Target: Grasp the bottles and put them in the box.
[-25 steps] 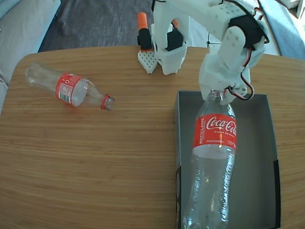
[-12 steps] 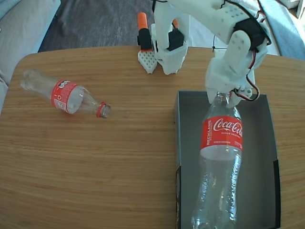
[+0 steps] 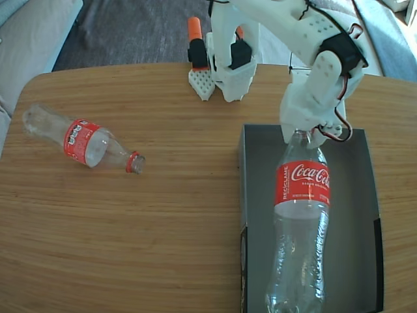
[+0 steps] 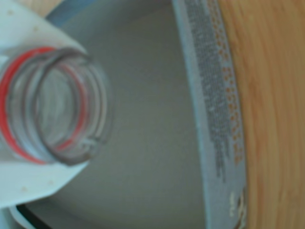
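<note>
Jaws are clamping the open neck of one Coca-Cola bottle point(image 3: 301, 228); in the wrist view its red neck ring and threaded mouth point(image 4: 52, 107) are pressing against a white finger point(image 4: 28, 181), so the grip looks firm. No point placed on the gripper point(image 3: 305, 130) beyond the neck contact.

Held bottle is hanging over the dark grey box point(image 3: 352, 163), long axis running along the box's length, base toward the near end in the fixed view. Cannot tell whether the base is touching the box floor.

Second Coca-Cola bottle point(image 3: 81, 141) is lying on its side on the wooden table point(image 3: 163, 228), well apart from the box, far to the left in the fixed view. Its mouth is pointing toward the box, base away.

Judgement: first bottle is nearly placed; lowering and releasing comes next. The reach for the second bottle then runs leftward across the table, neck end nearer.
</note>
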`<action>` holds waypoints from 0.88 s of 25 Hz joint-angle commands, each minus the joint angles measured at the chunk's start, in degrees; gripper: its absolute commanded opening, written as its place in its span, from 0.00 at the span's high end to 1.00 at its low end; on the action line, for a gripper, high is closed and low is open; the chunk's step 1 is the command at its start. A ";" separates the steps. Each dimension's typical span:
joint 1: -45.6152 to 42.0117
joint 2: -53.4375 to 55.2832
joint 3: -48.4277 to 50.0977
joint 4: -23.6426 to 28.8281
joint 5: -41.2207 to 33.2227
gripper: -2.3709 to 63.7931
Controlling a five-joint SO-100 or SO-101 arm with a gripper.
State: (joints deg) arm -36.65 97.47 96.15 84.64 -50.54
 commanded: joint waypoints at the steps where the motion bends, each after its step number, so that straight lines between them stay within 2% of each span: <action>1: -0.35 2.99 -0.26 -0.26 -0.35 0.97; 22: 0.35 -1.32 2.20 -6.33 -0.53 0.97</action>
State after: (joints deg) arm -36.65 95.89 99.14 78.66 -50.54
